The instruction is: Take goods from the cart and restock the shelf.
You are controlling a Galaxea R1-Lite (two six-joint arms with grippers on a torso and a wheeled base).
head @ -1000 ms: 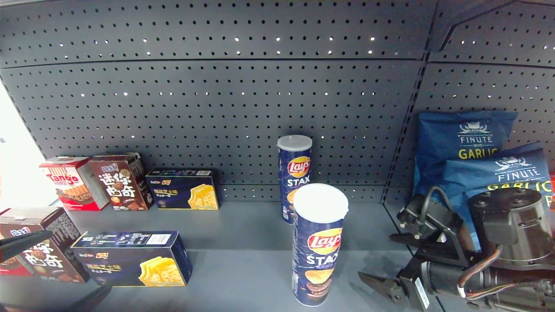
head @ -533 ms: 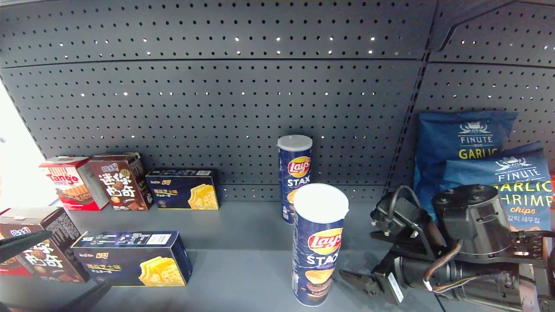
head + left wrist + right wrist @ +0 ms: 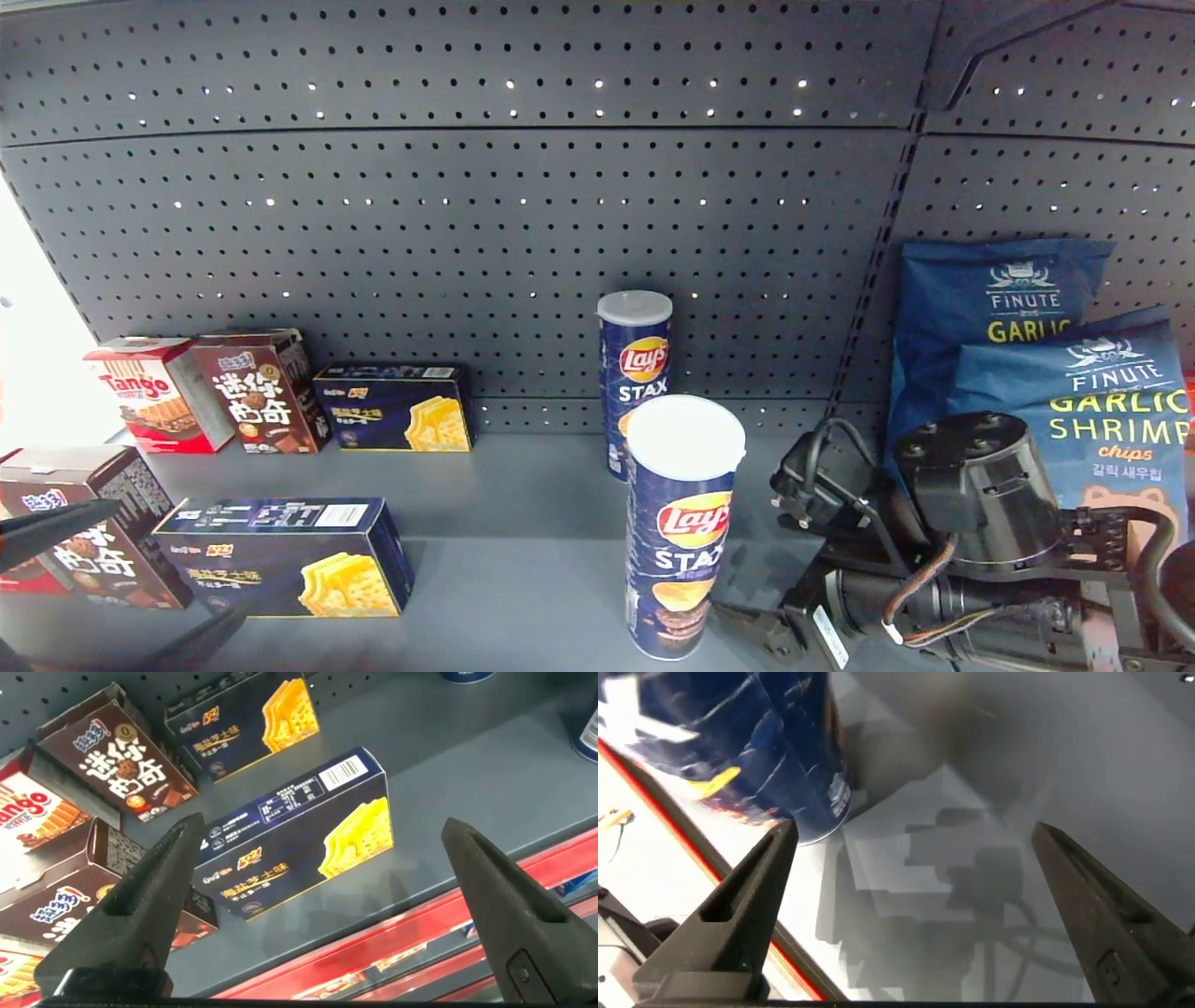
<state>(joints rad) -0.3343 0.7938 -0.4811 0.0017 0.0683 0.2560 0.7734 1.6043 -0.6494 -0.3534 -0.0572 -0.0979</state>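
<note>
Chip can (image 3: 684,523) stands upright near the front of the shelf (image 3: 523,485), a second can (image 3: 635,373) behind it. Light, stiff, smooth-sided and tippy, I'd judge, so take it mid-body. Right hand (image 3: 915,919) sits low just right of its base, spread wide and empty. Left hand (image 3: 318,905) hovers spread over the cracker box (image 3: 290,849).

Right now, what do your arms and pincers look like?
Right arm: black, with a chunky round joint housing, black and brown-white cables, and a white label. Left pincer and right pincer: two dark, tapered, wedge-shaped fingers each.
</note>
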